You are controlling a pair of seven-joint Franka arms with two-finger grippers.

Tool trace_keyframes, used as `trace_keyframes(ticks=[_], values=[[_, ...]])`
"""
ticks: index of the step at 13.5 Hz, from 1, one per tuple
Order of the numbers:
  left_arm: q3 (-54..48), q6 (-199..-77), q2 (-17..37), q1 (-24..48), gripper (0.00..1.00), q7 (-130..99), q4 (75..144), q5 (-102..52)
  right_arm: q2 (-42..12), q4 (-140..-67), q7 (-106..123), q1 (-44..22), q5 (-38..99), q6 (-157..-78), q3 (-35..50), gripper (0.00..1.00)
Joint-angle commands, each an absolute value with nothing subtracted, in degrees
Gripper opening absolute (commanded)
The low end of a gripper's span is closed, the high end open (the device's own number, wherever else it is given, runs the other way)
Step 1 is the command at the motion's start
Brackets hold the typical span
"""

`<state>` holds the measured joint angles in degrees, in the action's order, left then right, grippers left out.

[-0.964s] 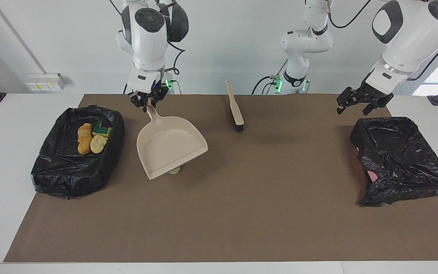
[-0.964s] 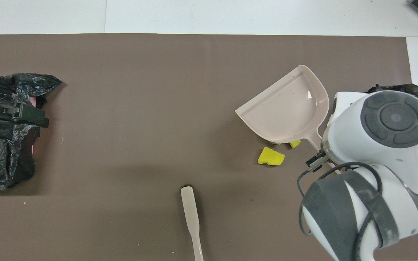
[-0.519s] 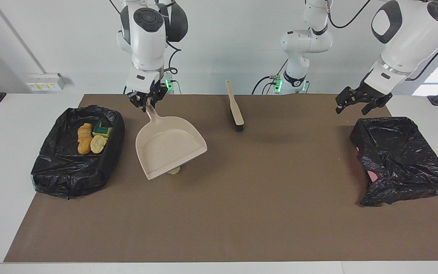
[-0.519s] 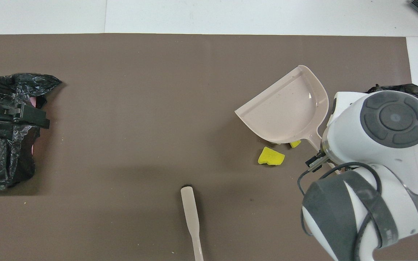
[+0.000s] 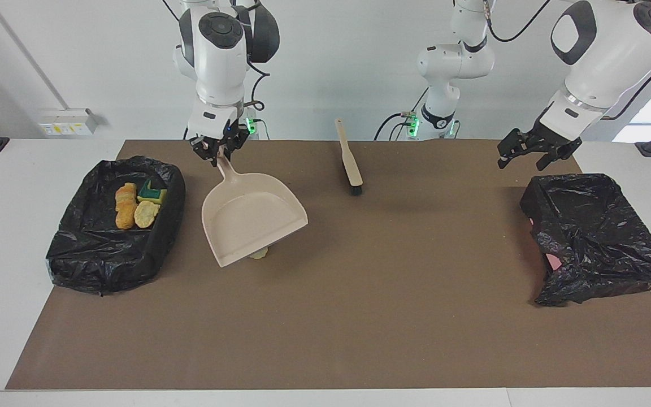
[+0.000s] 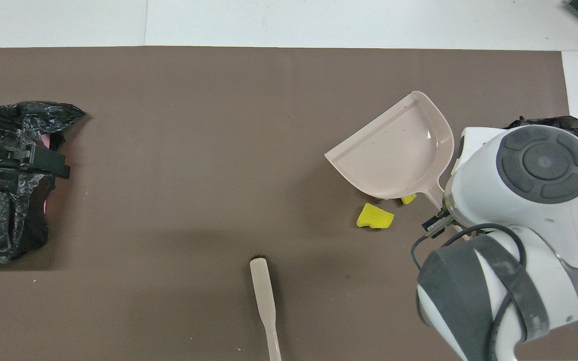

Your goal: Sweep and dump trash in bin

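Note:
My right gripper (image 5: 217,156) is shut on the handle of the beige dustpan (image 5: 252,217), which hangs tilted a little above the mat beside the bin (image 5: 77,249). The bin, lined in black, holds some of the trash: orange-brown lumps (image 5: 126,206), a beige lump (image 5: 146,213) and a green-backed sponge (image 5: 152,193). A yellow sponge chunk (image 6: 375,216) and a smaller yellow bit (image 6: 408,198) lie on the mat under the dustpan (image 6: 399,150). The beige brush (image 5: 351,164) lies on the mat mid-table, close to the robots. My left gripper (image 5: 524,159) hangs open and holds nothing.
A second black bag (image 5: 597,232) lies crumpled at the left arm's end of the mat, with the left gripper (image 6: 33,161) over its edge. The brown mat (image 5: 359,316) covers most of the white table.
The left arm has barely moved. The dustpan in my right gripper has shifted only a touch; the scraps and brush have not moved.

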<state>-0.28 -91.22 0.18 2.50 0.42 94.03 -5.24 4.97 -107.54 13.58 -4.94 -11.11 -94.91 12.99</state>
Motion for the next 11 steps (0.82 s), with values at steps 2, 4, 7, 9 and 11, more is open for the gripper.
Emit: trace_keyframes(ticks=[2,4,7,9,11], values=[[-0.4,-90.5,-0.8,2.3,1.00,0.5,94.7,-5.8,-5.2,-94.5,4.0,-9.9,-19.5,-88.4,12.2,0.00],[-0.3,-90.4,-0.8,2.3,1.00,0.5,94.7,-5.8,-4.0,-94.5,6.9,-7.0,-19.3,-88.4,12.3,0.00],[-0.4,-90.4,-0.8,2.3,1.00,0.5,94.7,-5.8,-3.7,-94.0,9.4,-5.0,-18.8,-89.6,12.2,0.00],[-0.4,-90.4,-0.8,2.3,1.00,0.5,94.8,-5.8,-3.7,-94.4,6.3,-5.5,-16.8,-92.6,12.3,0.00],[-0.4,-90.3,-0.8,2.4,1.00,0.5,94.7,-5.8,-3.9,-94.4,5.1,-5.6,-14.1,-93.2,12.3,0.00]])
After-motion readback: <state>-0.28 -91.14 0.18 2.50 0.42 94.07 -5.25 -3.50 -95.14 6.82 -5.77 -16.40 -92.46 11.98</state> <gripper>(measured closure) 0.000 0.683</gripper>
